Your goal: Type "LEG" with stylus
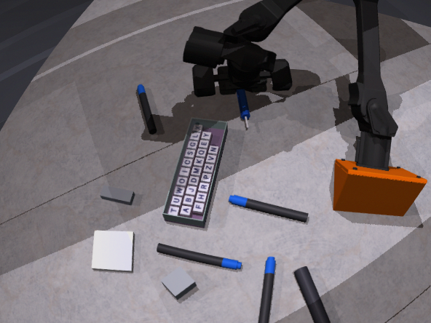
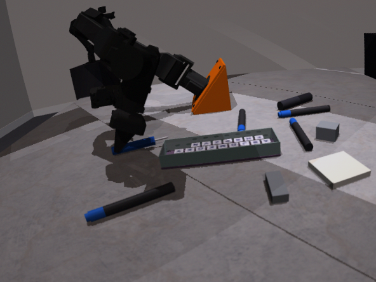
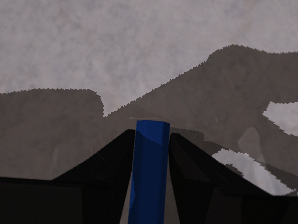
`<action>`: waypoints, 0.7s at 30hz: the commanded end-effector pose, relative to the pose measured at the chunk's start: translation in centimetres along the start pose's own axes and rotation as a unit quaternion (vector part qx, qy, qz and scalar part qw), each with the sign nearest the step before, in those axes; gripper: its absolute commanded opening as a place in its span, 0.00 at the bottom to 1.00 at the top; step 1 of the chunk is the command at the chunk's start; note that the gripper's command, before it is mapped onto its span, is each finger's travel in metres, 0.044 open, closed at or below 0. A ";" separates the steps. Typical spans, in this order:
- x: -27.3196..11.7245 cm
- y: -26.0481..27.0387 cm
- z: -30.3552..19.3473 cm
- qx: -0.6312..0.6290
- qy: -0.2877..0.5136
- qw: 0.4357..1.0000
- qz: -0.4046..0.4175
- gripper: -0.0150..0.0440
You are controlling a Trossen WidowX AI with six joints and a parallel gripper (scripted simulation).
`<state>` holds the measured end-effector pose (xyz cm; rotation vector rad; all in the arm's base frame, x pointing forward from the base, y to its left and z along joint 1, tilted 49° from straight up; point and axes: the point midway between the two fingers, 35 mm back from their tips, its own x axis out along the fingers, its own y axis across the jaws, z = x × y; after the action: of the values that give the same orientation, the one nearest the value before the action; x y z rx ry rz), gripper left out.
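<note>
My gripper (image 1: 240,90) (image 2: 119,148) (image 3: 152,139) is shut on the blue stylus (image 1: 242,103) (image 2: 137,145) (image 3: 151,175). The stylus lies nearly level, its thin pale tip (image 1: 247,124) (image 2: 162,138) slightly higher than its held end in the exterior view. In the top view the tip is right of the far end of the keyboard (image 1: 183,219) (image 2: 222,157), apart from it. The L key (image 1: 195,136), G key (image 1: 193,144) and E key (image 1: 204,143) are near that far end, by the X and Y keys. The wrist view shows no keys.
Walls rim the keyboard. A black pen with a blue end (image 1: 146,109) (image 2: 133,201) lies left of it in the top view; another (image 1: 273,209) lies right. More pens, a white slab (image 1: 113,251) (image 2: 340,168) and grey blocks (image 1: 117,195) (image 1: 178,281) lie nearer. The orange arm base (image 1: 375,193) (image 2: 216,92) stands right.
</note>
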<state>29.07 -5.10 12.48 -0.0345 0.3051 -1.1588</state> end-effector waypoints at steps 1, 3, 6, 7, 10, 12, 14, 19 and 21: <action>0.5 -0.3 0.1 0.001 -0.005 1.000 -0.002 0.25; 0.7 -0.4 0.1 0.001 -0.006 1.000 -0.003 0.25; 0.7 -0.4 0.0 0.001 -0.006 1.000 -0.003 0.25; 0.7 -0.4 0.0 0.001 -0.006 1.000 -0.003 0.25; 0.7 -0.4 0.0 0.001 -0.006 1.000 -0.003 0.25; 0.7 -0.4 0.0 0.001 -0.006 1.000 -0.003 0.25; 0.7 -0.4 0.0 0.001 -0.006 1.000 -0.003 0.25; 0.7 -0.3 -0.1 0.001 -0.004 1.000 -0.002 0.43; 0.7 -0.3 -0.1 0.001 -0.004 1.000 -0.002 0.51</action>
<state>29.04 -5.84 12.29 -0.0368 0.2976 -1.1620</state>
